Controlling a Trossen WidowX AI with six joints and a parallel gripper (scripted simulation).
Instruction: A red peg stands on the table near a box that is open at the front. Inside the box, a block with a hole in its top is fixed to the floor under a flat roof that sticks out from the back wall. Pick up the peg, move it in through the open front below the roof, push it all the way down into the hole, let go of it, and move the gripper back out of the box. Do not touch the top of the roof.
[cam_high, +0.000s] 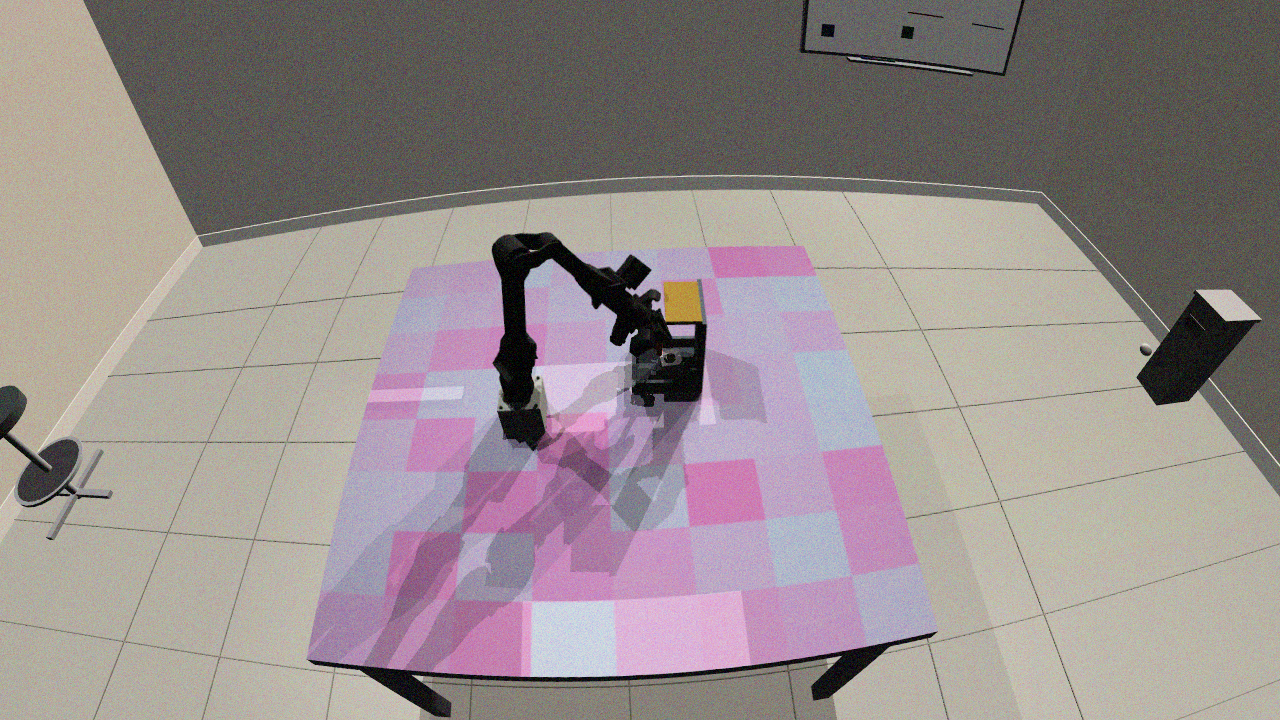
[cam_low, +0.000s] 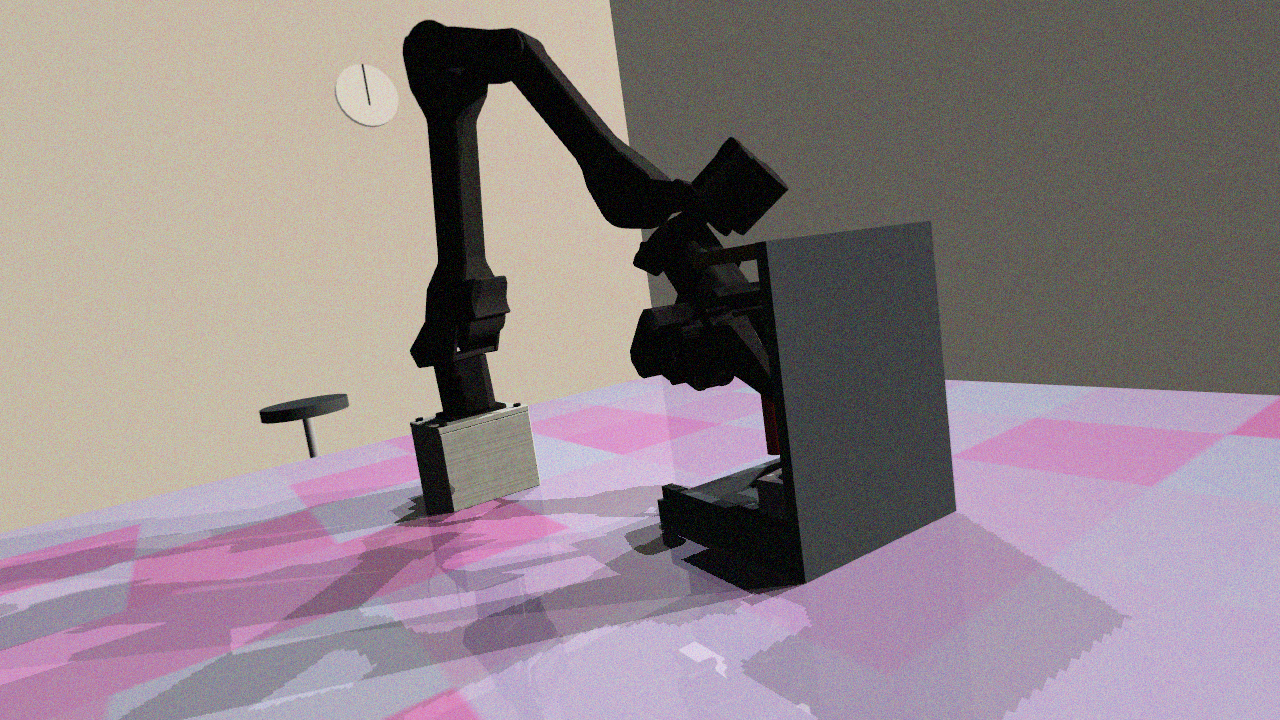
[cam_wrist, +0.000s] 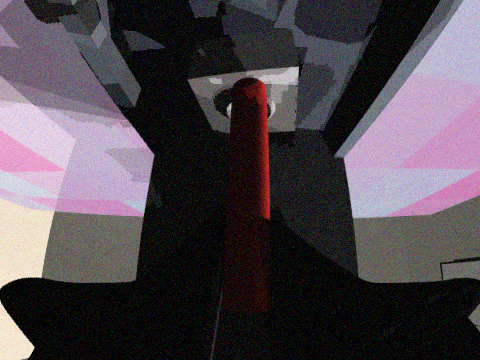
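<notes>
My gripper (cam_high: 665, 338) (cam_low: 768, 392) (cam_wrist: 240, 214) is shut on the red peg (cam_low: 770, 428) (cam_wrist: 250, 170), which points down. Its fingers are inside the box (cam_high: 701, 362) (cam_low: 859, 402), below the level of the yellow-topped roof (cam_high: 682, 302) (cam_low: 739, 254). The block (cam_high: 679, 355) (cam_low: 771, 494) (cam_wrist: 286, 110) has a pale top with a round hole. In the wrist view the peg's lower end overlaps the hole and covers its middle. In the exterior view the peg's end is a little above the block. The back wall hides part of the fingers there, and the peg cannot be made out in the top view.
The roof juts from the back wall close to the gripper's body and wrist. A low dark rim (cam_low: 729, 534) runs along the side of the box floor. The arm's pale base (cam_high: 521, 419) (cam_low: 487, 461) stands on the patchwork table (cam_high: 725, 492) (cam_low: 1074, 447) in front of the box.
</notes>
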